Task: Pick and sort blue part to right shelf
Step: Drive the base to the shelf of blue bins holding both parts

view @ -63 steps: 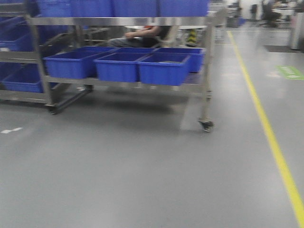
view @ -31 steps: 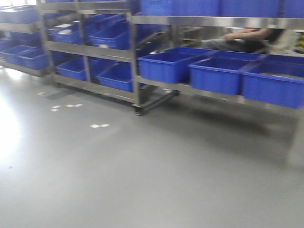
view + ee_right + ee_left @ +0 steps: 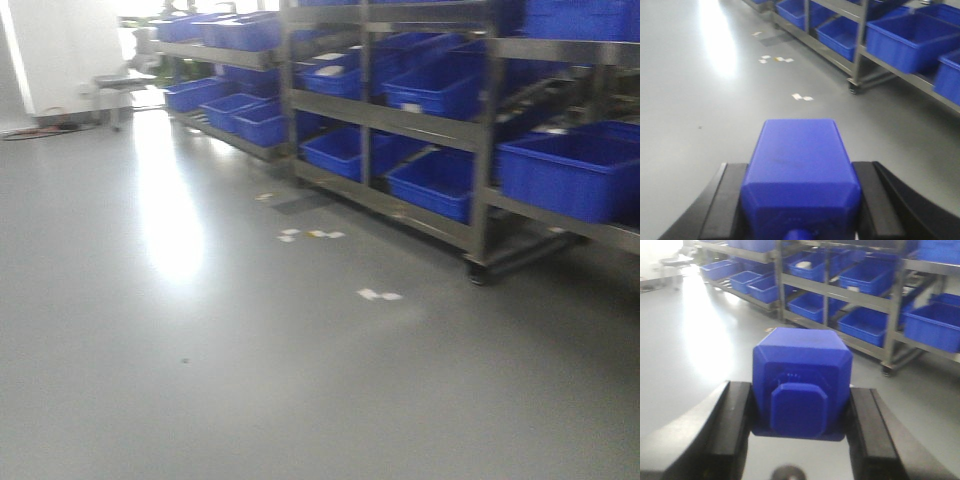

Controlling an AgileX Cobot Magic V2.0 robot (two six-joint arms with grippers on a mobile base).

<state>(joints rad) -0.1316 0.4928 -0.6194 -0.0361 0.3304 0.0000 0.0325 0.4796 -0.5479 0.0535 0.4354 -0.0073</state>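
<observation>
Your left claw (image 3: 799,405) is clamped on the blue part (image 3: 801,365). Its low square cap points back at the wrist and its long axis runs straight ahead. The part is matte deep blue and squarish, with sloped shoulders. Your right claw (image 3: 799,175) grips a similar blue block (image 3: 800,160). The right shelf (image 3: 892,310) stands ahead and rightward of both claws, well apart across the floor (image 3: 200,350).

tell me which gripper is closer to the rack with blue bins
Right, likely. The rack stands ahead and rightward; the right gripper, holding a blue block, is on that side, the left gripper, holding the blue part, farther.
</observation>
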